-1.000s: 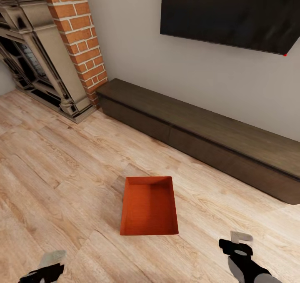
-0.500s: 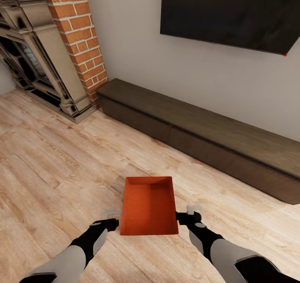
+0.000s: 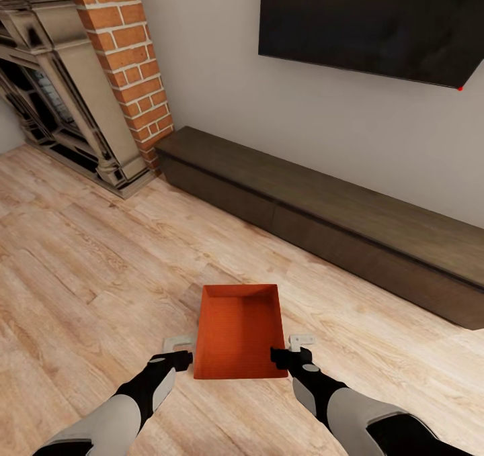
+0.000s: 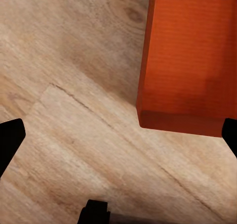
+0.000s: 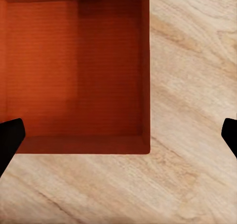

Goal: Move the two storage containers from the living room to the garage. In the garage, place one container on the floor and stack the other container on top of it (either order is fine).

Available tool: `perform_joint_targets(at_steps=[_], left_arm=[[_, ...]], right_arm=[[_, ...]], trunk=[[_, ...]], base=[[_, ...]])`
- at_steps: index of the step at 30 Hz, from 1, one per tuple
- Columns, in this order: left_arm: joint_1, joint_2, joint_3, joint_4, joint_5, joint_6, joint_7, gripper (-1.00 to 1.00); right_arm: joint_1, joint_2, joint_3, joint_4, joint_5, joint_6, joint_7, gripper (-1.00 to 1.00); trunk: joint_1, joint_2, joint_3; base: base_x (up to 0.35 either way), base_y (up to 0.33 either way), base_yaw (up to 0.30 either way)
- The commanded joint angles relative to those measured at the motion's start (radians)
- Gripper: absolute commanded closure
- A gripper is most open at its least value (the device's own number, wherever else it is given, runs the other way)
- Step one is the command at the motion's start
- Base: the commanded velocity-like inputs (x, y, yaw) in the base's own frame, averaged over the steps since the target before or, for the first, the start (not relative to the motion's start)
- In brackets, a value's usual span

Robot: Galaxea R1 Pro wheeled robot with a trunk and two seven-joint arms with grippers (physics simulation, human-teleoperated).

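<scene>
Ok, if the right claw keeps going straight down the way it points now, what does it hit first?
Most likely the storage container's right side wall: the open right claw straddles that wall near the bin's near corner, one finger over the inside, the other over the wood plank floor. Height above it is unclear.

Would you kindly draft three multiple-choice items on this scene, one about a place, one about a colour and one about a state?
1. Where does the storage container sit?
A. on the low dark cabinet
B. on the wood plank floor
C. in the fireplace

2. What colour is the container?
A. orange-red
B. blue
C. white

3. How do the two grippers stand?
A. both clamped on the container's rim
B. both open, one on each side of the container's near end
C. both resting on the cabinet

Answers:
1 B: planks of the wood floor surround it, and the low dark cabinet lies beyond.
2 A: its walls and bottom are orange-red.
3 B: the left gripper and right gripper flank it, and both wrist views show the fingers spread wide.
</scene>
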Motion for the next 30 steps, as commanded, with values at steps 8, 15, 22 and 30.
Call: perform_joint_targets(at_steps=[8,15,22,30], left_arm=[[0.001,-0.004,0.008,0.001,0.001,0.006,0.003,-1.0],[0.001,-0.058,-0.058,0.01,-0.007,0.006,0.003,-1.0],[0.001,-0.062,-0.081,0.005,-0.006,0.005,0.003,-1.0],[0.0,-0.059,-0.087,-0.008,-0.005,0.005,0.003,-1.0]], right_arm=[[-0.001,0.011,0.012,0.027,0.023,-0.007,-0.011,-1.0],[-0.001,0.03,0.011,0.05,0.114,-0.062,-0.015,-1.0],[-0.001,0.03,0.006,0.049,0.112,-0.084,-0.015,-1.0],[-0.001,0.024,-0.002,0.045,0.081,-0.094,-0.015,-1.0]], trunk=[[0.0,0.0,-0.001],[0.0,0.0,-0.001],[0.0,0.0,-0.001],[0.0,0.0,-0.001]], base=[[0.0,0.0,0.0],[0.0,0.0,0.0],[0.0,0.0,0.0],[0.0,0.0,0.0]])
